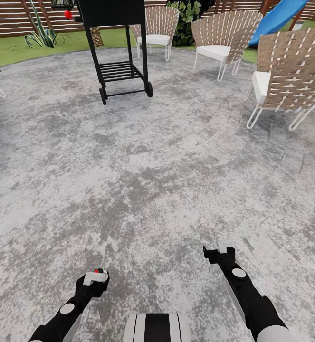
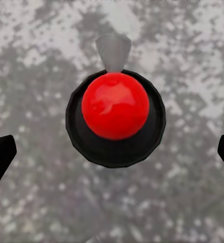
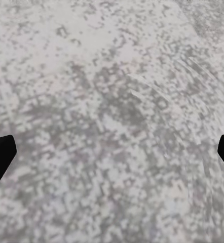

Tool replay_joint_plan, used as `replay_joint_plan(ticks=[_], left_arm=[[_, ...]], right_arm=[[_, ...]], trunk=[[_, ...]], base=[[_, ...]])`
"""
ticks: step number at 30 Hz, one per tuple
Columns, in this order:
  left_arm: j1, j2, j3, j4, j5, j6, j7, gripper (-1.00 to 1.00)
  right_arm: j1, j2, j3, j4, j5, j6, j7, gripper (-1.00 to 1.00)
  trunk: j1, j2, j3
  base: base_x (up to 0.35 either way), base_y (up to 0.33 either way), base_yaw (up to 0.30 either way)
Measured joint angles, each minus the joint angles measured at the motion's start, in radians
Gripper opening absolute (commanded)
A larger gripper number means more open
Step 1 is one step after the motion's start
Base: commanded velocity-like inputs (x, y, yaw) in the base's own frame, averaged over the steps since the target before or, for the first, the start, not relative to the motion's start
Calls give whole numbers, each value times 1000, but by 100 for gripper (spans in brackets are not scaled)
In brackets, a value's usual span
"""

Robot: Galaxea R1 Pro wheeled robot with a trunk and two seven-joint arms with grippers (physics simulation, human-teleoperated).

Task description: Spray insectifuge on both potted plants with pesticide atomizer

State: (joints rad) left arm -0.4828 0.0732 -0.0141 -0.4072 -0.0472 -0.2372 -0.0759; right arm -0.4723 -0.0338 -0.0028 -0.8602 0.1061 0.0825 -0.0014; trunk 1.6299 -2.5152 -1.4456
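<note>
Left gripper (image 1: 94, 278): low over the near part of the patio, holding the pesticide atomizer (image 1: 96, 274); white head and a red spot show at its tip in the head view
Pesticide atomizer, left wrist view (image 2: 115, 118): seen end-on, a red ball on a round black body with a grey nozzle beyond it; the black fingertips (image 2: 0, 157) show at either side of the picture, and contact with the body is hidden there
Right gripper (image 1: 217, 251): over the near right part of the patio, nothing between its fingers; in the right wrist view the dark fingertips (image 3: 1, 154) stand far apart at the frame's sides with bare paving between them
Patio (image 1: 157, 180): mottled grey and white stone, spreading to the lawn at the far edge
Black cart (image 1: 117, 45): at the far middle of the patio, on wheels, slatted lower shelf
Woven chairs: one by the right edge (image 1: 290, 71), two by the far edge (image 1: 226, 35) (image 1: 158, 26), all with white cushions
Lawn (image 1: 14, 47): green strip past the far left edge of the patio
Striped-leaf plant (image 1: 42, 33): on the lawn by the wooden fence (image 1: 10, 16)
Blue slide (image 1: 277, 16): far right corner, behind the chairs
Robot base (image 1: 157, 327): white and black, at the near middle
</note>
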Motion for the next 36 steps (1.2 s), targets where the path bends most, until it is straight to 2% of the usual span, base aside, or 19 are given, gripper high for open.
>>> replay_joint_plan(ticks=[36], left_arm=[[0, 0, 0, -1, 1, 0, -1, 100]], right_arm=[[0, 0, 0, 3, 0, 0, 0, 100]], trunk=[[0, 0, 11]], base=[[6, 0, 0]])
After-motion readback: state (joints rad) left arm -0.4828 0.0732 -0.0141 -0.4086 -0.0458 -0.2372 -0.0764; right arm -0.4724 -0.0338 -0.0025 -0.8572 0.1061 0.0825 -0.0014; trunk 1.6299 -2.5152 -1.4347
